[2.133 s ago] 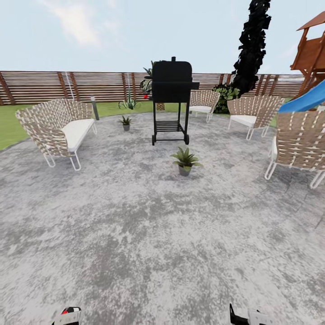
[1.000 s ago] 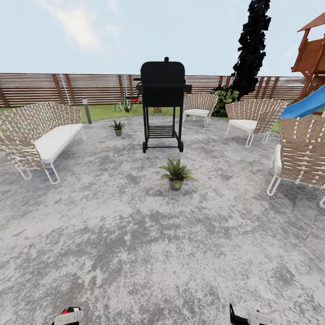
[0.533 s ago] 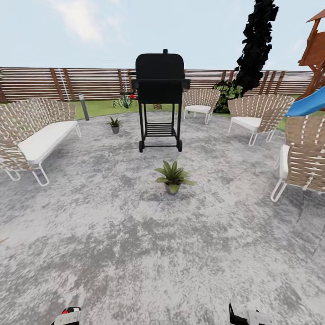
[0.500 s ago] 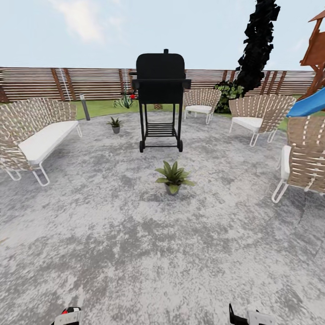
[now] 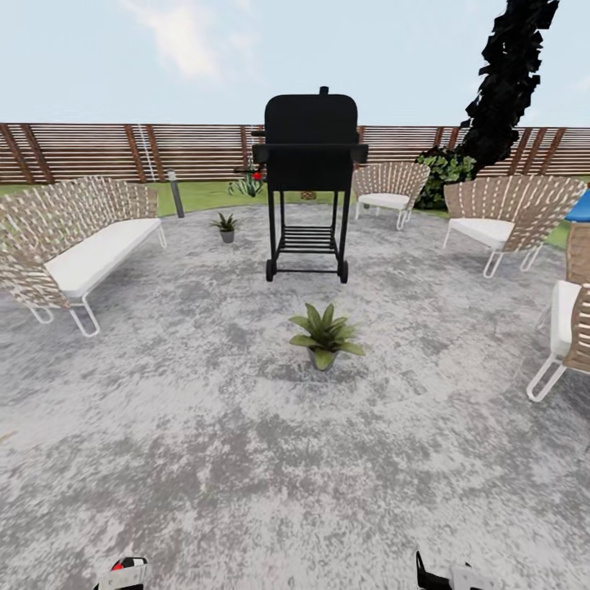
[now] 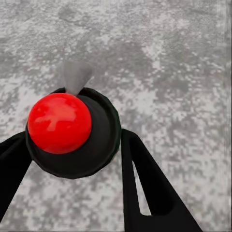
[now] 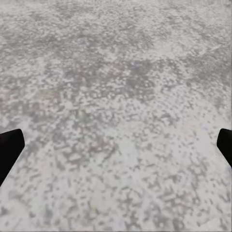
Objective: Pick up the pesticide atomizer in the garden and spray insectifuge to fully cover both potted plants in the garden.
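Both arms are held low at the near edge of the head view. The left gripper (image 6: 72, 159) points down at the mottled grey paving (image 5: 246, 459), its two black fingers (image 6: 145, 183) pinching the small dark pesticide atomizer with a round red top (image 6: 59, 123); that red top also peeks out at the bottom left of the head view (image 5: 118, 564). The right gripper (image 7: 116, 145) also faces the paving, its dark fingertips (image 7: 9, 145) spread wide apart with nothing between them.

Farther out, the nearer potted plant, a rosette of pointed green leaves in a little grey pot (image 5: 324, 336), stands on the paving. Behind it is a tall black wheeled grill (image 5: 310, 164). The second small potted plant in a grey pot (image 5: 225, 224) sits left of the grill, near a woven sofa with a white cushion (image 5: 74, 238). Woven chairs (image 5: 500, 217) stand to the right, and a brown slatted fence (image 5: 106, 152) closes the garden.
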Available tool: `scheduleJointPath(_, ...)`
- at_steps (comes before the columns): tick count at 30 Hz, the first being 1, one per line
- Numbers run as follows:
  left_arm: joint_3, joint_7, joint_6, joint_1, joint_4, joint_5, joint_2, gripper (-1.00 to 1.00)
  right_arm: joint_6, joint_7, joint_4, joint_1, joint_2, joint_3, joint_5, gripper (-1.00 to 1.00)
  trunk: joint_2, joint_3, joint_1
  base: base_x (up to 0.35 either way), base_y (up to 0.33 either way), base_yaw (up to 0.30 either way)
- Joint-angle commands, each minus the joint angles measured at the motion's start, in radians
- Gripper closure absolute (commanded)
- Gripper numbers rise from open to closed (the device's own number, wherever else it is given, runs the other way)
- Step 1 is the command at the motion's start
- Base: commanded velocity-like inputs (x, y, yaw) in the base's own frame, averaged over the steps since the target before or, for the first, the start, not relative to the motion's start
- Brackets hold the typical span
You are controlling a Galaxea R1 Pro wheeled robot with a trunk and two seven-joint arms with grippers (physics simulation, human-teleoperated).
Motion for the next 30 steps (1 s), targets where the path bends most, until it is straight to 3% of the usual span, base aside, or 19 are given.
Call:
scheduleJointPath(1,0.008,-0.010,-0.002,-0.001,0.001,0.001,0.000,1.00,-0.002,-0.002,0.001,-0.001,-0.001,-0.002,0.003,-1.00,0.000,-0.001,0.000,0.286,-0.203,0.007)
scheduleJointPath(24,0.008,-0.010,-0.003,-0.001,0.001,0.001,-0.002,1.00,-0.003,-0.003,0.000,-0.001,0.000,-0.002,0.002,-1.00,0.000,-0.001,0.000,0.281,-0.204,0.002)
scheduleJointPath(30,0.008,-0.010,-0.002,-0.001,0.001,0.001,-0.002,1.00,-0.003,-0.003,0.000,-0.001,0.002,-0.002,0.002,-1.00,0.000,-0.001,0.000,0.277,-0.205,0.195)
